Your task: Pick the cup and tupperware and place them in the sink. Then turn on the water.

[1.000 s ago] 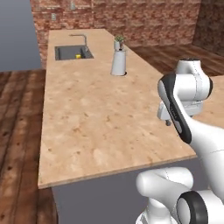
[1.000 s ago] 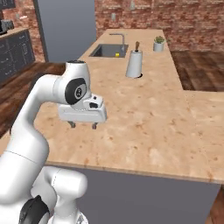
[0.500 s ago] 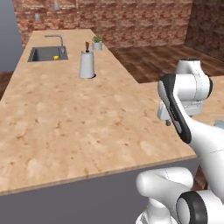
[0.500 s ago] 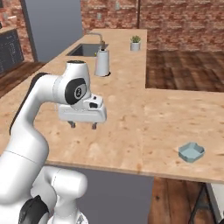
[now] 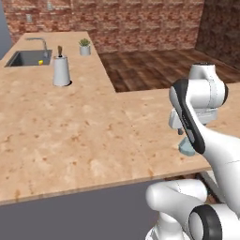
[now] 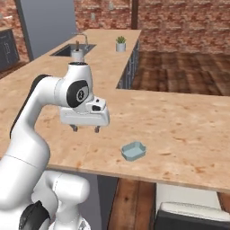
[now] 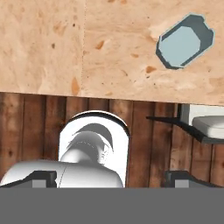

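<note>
- Tupperware (image 6: 134,151) lay flat on the wood-look counter (image 6: 179,130), close to its near edge, just beside and below the gripper (image 6: 85,129).
- Seen also from the hand camera as a pale blue-grey tray (image 7: 185,41), off to the upper right and not between the finger tips.
- Gripper hung above the counter with jaws spread wide, holding nothing.
- Cup (image 5: 41,62) appeared as a small yellow spot already inside the sink (image 5: 26,58), far away at the other end of the counter; too small to tell whether upright.
- Faucet (image 5: 39,42) stood at the sink; no stream visible, so water judged not yet on.
- Paper-towel roll (image 5: 61,71) stood between here and the sink; small potted plant stood to the right of the sink.
- Risks, as a judgement: shallow low walls could slip out of a grasp taken off-centre; a push during descent could slide the container over the near edge; on the long carry, could strike the roll if kept too low.
</note>
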